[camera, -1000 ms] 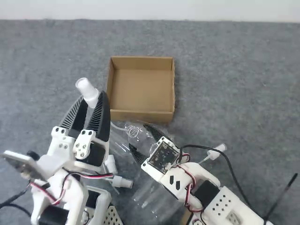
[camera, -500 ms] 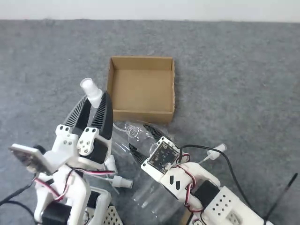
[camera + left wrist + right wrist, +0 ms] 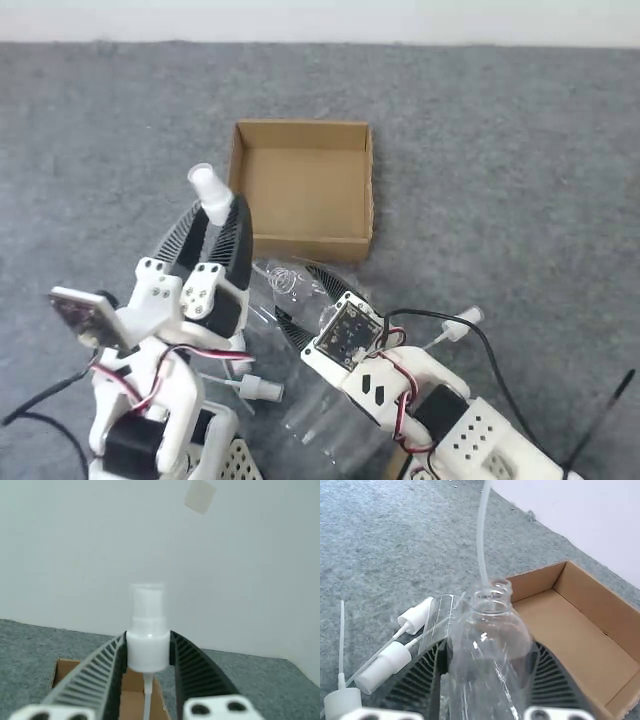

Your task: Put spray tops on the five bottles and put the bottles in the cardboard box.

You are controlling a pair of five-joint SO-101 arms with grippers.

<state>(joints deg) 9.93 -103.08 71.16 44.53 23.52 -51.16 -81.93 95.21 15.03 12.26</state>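
My left gripper [image 3: 213, 228] is shut on a white spray top [image 3: 209, 188], held upright above the carpet beside the cardboard box [image 3: 304, 188]; the left wrist view shows the spray top [image 3: 147, 632] clamped between the black fingers [image 3: 192, 667], its tube hanging down. My right gripper [image 3: 303, 290] is shut on a clear bottle [image 3: 490, 645] with an open neck pointing toward the box [image 3: 580, 625]. The spray top's dip tube [image 3: 482, 535] runs down into the bottle's mouth, its end inside the bottle.
Loose spray tops [image 3: 395, 645] lie on the grey carpet next to the held bottle, and another [image 3: 458, 326] lies by the right arm. More clear bottles [image 3: 320, 410] lie between the arm bases. The box is empty.
The left arm has carried the spray top to the right and nearer the box, toward the bottle. The right arm and its bottle have stayed put.
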